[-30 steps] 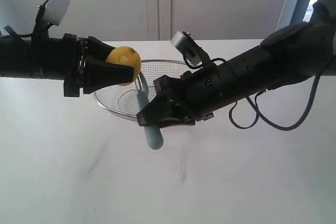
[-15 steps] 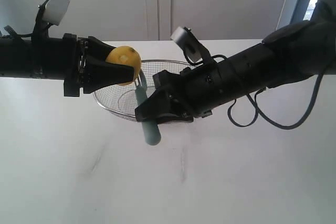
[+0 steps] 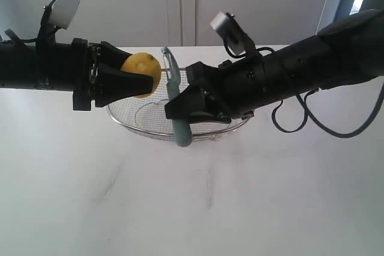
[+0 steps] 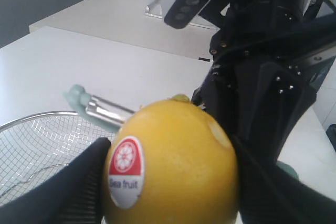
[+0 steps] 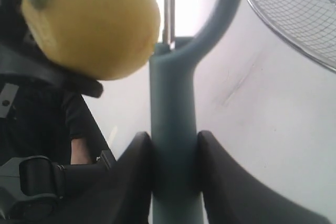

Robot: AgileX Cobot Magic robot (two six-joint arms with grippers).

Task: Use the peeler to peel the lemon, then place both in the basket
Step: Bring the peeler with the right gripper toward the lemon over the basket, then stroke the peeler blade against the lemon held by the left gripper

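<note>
My left gripper (image 3: pixel 139 76) is shut on the yellow lemon (image 3: pixel 143 74), holding it in the air above the left rim of the wire mesh basket (image 3: pixel 210 131). In the left wrist view the lemon (image 4: pixel 173 166) shows a red and white sticker. My right gripper (image 3: pixel 178 107) is shut on the teal handle of the peeler (image 3: pixel 177 118). The peeler stands nearly upright with its blade head (image 3: pixel 169 58) up, just right of the lemon. In the right wrist view the peeler handle (image 5: pixel 173 129) sits between both fingers, its head close beside the lemon (image 5: pixel 92 22).
The basket rests on a white table (image 3: pixel 192 208) with a pale wall behind. The two arms meet over the basket. A black cable (image 3: pixel 300 133) loops under the right arm.
The right arm has risen and shifted right, lifting the peeler from below the lemon to upright beside it, blade now above the lemon's level. The left arm and lemon stayed still.
</note>
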